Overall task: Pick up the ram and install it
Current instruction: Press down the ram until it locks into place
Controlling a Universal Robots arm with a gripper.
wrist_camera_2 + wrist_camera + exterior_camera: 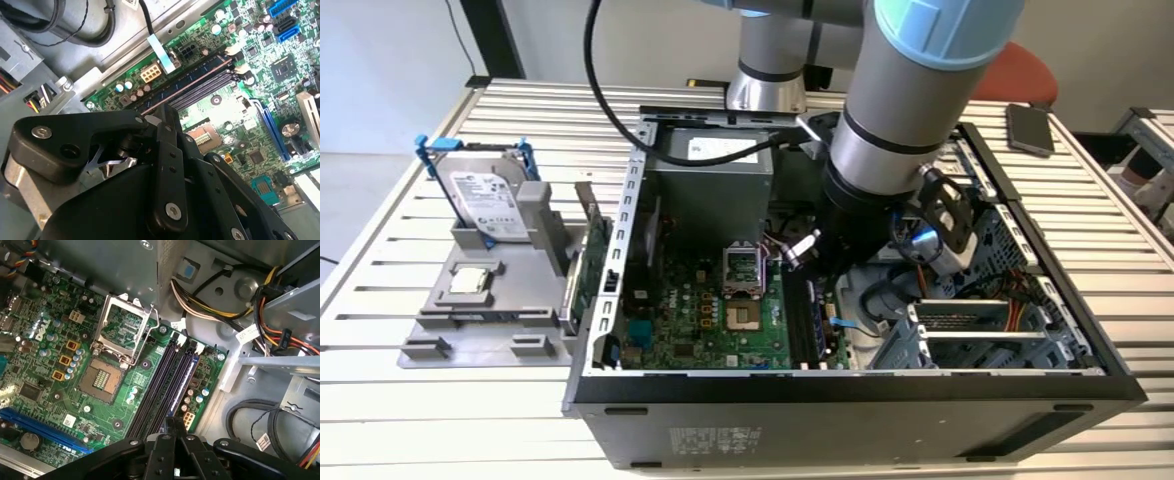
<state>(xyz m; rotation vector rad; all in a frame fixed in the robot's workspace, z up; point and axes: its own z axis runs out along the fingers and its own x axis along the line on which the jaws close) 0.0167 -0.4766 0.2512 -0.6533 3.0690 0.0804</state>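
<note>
Slatted white table [400, 420] carried everything, and the biggest thing on it was the open computer case [854, 400], lying on its side. All other places I give from this case. Over its open side the grey arm [907, 110] reached steeply down into the interior. Outside the case, on the exterior view's left, a grey holder [494, 290] stood with a silver hard drive [487, 200] in a blue frame. Just beside the case wall there, a green expansion card [594, 260] stood on its edge.

On the floor of the case lay the green motherboard [60, 385]. Its black memory slots [155, 390] ran side by side near the middle of the case, next to the open processor socket [102, 377].

The ram [182, 382] stood on its edge in line with the slot farthest from the socket. In the second wrist view the same stick [192, 80] showed a row of chips along its face. Its long axis ran straight away from the gripper [175, 427], parallel to the slots.

The jaws were drawn almost together, with only a thin gap, and the near end of the ram stood outside this gap. So I judged that they did not hold the stick. Whether it was pressed fully into the slot, I could not tell.
</note>
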